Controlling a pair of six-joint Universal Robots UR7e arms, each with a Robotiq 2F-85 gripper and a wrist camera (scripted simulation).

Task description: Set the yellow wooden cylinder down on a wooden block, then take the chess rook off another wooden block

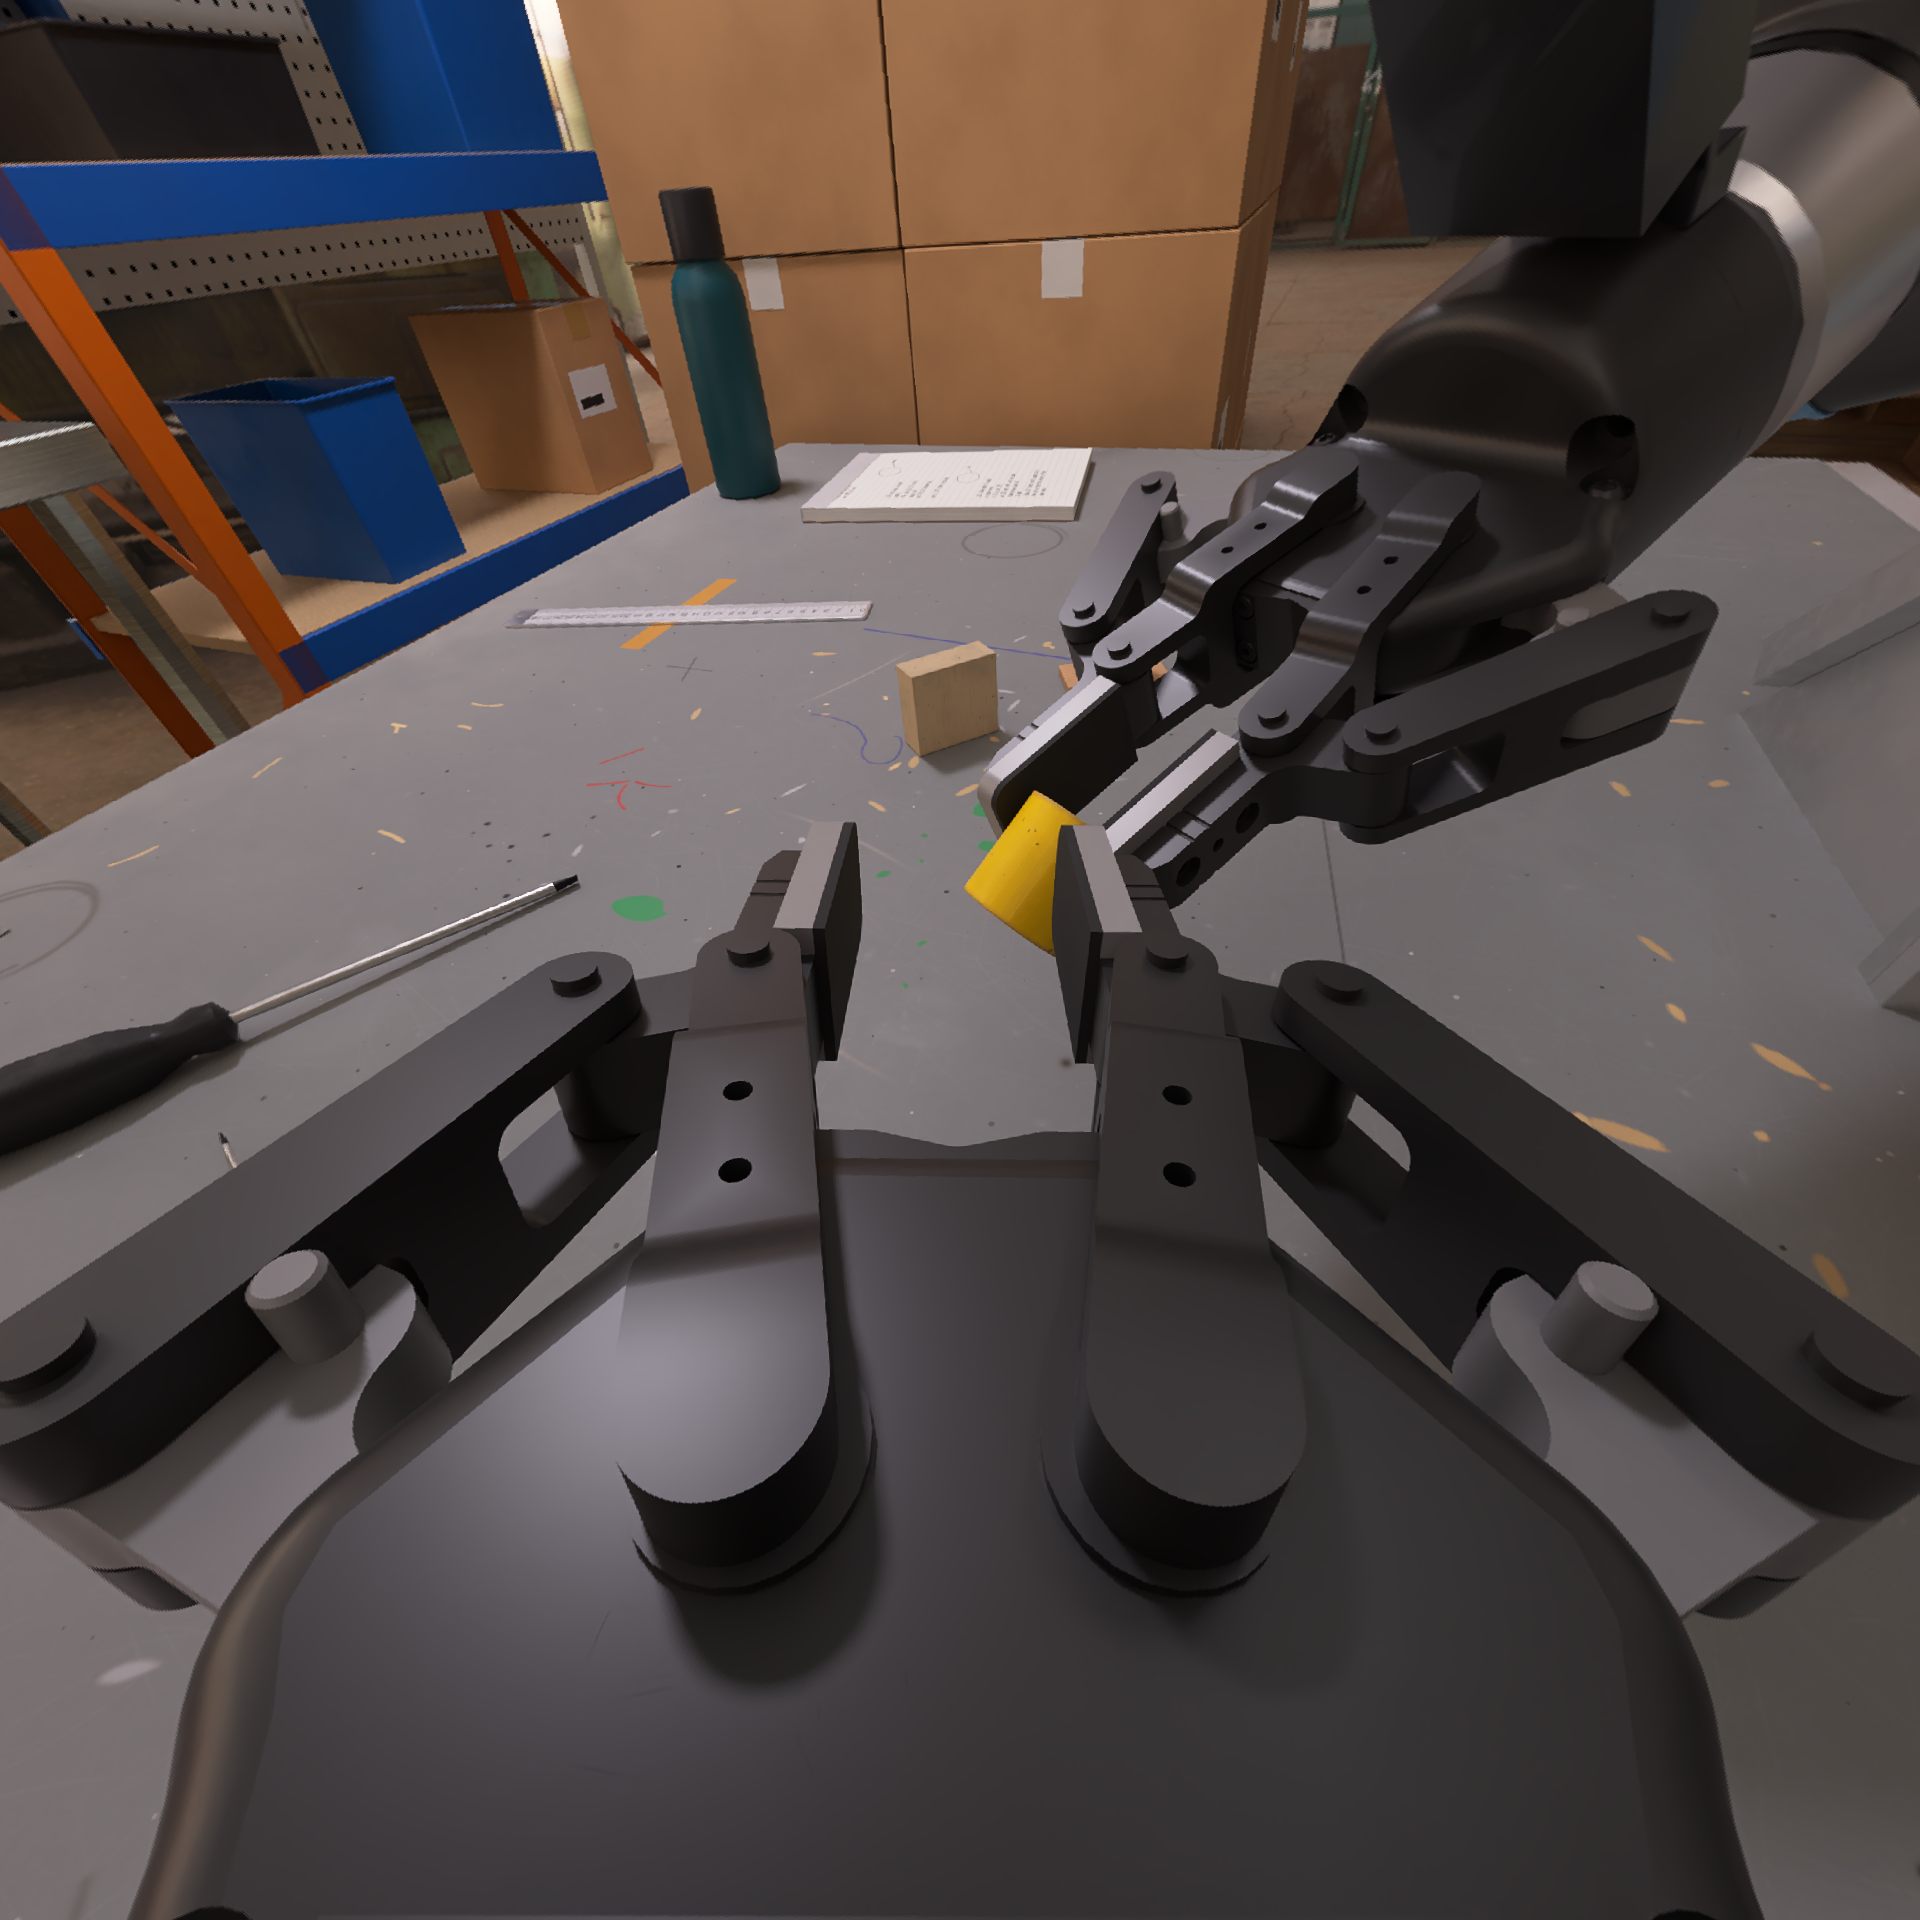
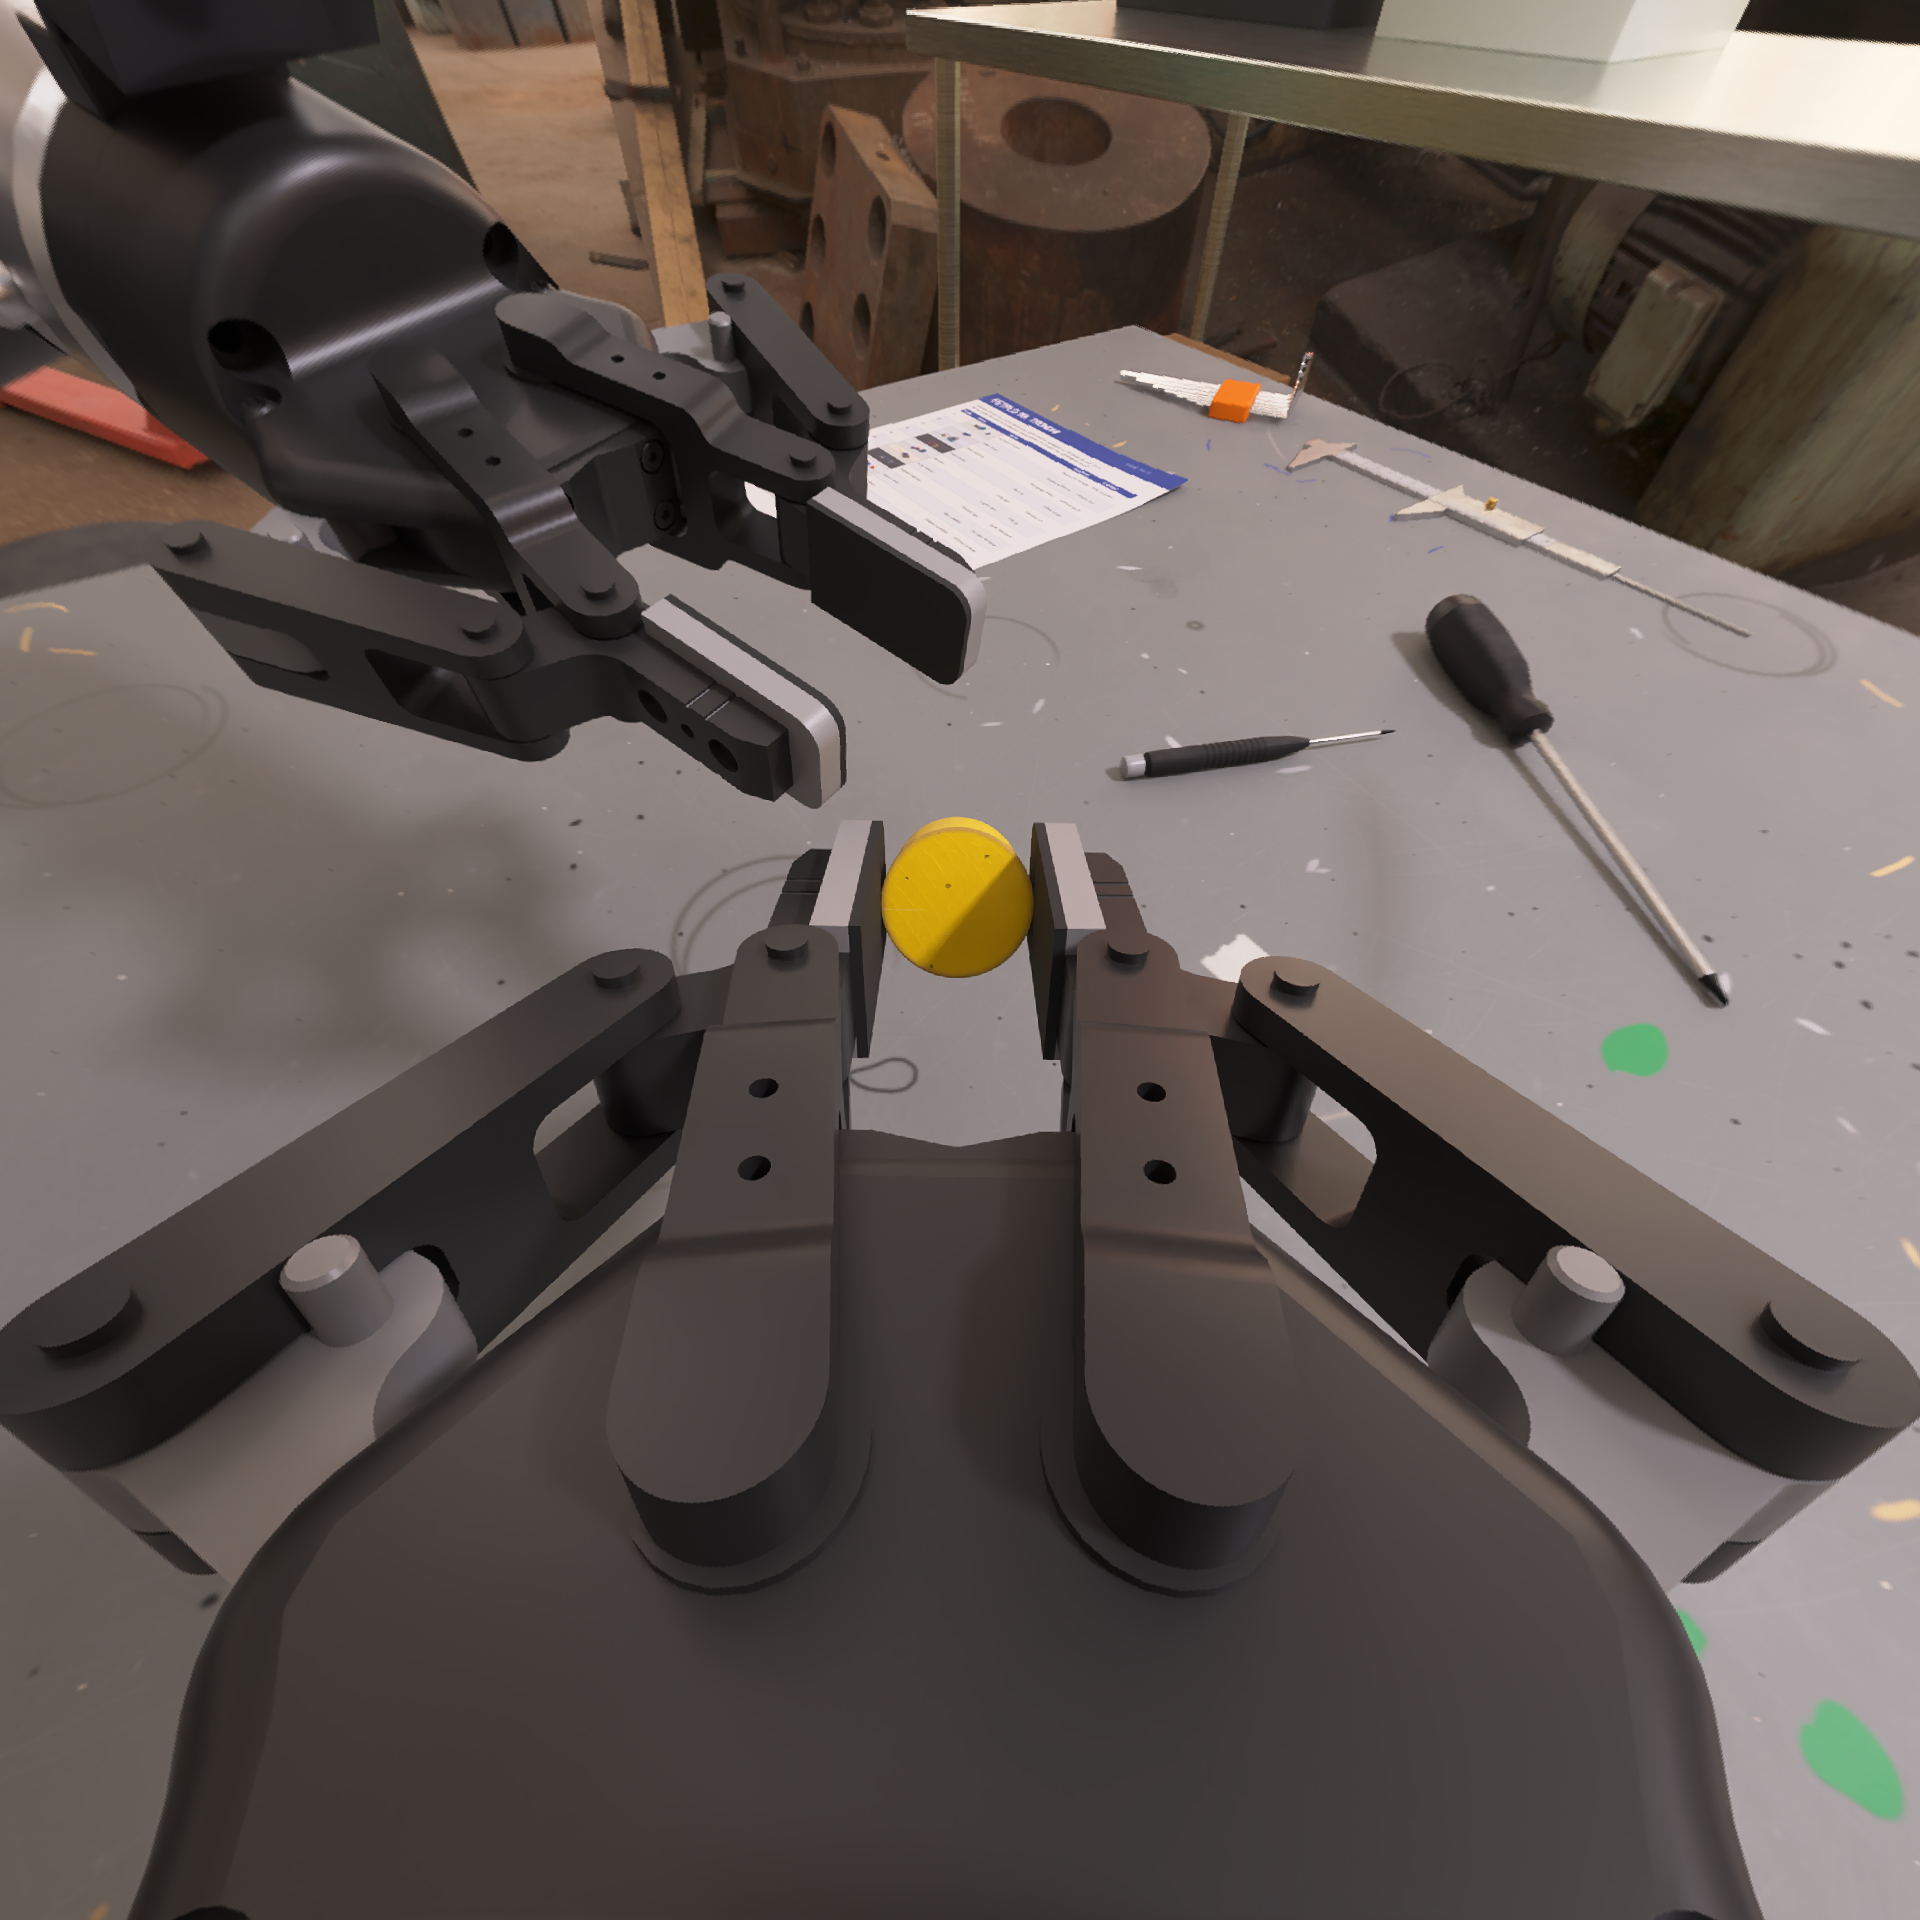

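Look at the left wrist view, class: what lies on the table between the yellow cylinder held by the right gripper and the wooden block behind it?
Only bare, paint-flecked table separates the yellow cylinder in the right gripper from the wooden block; the left wrist view shows this.

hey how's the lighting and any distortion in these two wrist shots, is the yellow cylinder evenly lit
Right wrist view: the yellow cylinder, held in the right gripper, is half bright, half shaded across its round face; soft arm shadows fall on the grey table. Left wrist view: wide-angle stretch makes the left gripper loom large; no blur.
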